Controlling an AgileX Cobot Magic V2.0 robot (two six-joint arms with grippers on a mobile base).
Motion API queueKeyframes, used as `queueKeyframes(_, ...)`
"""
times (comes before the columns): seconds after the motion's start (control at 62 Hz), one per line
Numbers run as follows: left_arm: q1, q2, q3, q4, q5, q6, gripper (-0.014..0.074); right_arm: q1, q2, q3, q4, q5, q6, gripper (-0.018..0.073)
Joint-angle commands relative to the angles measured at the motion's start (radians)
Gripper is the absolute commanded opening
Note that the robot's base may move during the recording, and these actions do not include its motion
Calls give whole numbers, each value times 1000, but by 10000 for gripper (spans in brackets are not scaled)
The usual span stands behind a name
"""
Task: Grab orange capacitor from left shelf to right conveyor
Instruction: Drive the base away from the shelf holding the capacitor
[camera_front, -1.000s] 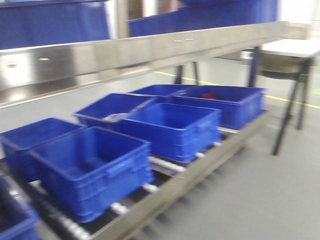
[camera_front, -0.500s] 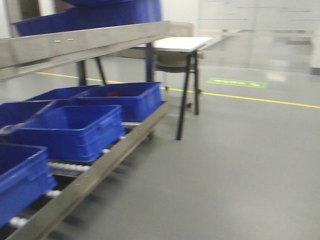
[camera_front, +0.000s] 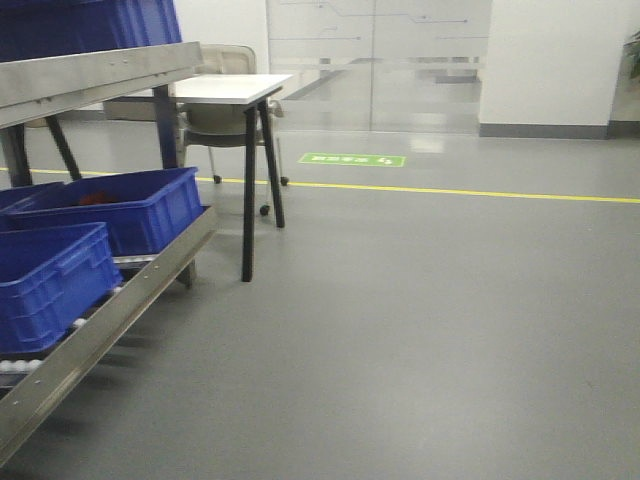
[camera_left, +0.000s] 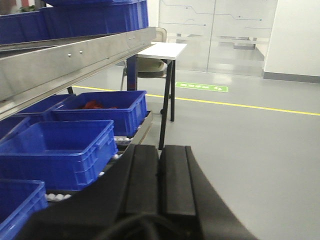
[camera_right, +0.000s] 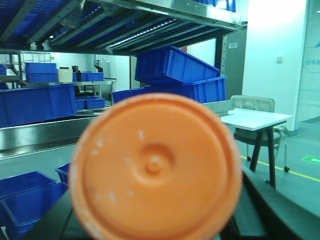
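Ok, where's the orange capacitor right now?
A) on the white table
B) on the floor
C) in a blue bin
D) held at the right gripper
D: the orange capacitor fills the right wrist view, its round end facing the camera, with dark parts of the right gripper showing beside it.

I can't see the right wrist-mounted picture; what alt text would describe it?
The round orange end of the orange capacitor dominates the frame, blurred and close to the lens. Behind it stand blue bins on steel shelving, with a white table at right.
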Motion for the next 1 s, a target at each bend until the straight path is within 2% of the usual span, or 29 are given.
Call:
queueKeyframes(0.0,-2,-7,22,-2,-91,-7,-126,1,18,-25,-7,-95,-12,55)
queueKeyframes(0.984,-2,-7,22,-2,-91,-7,-126,1,18,-25,-7,-95,-12,55)
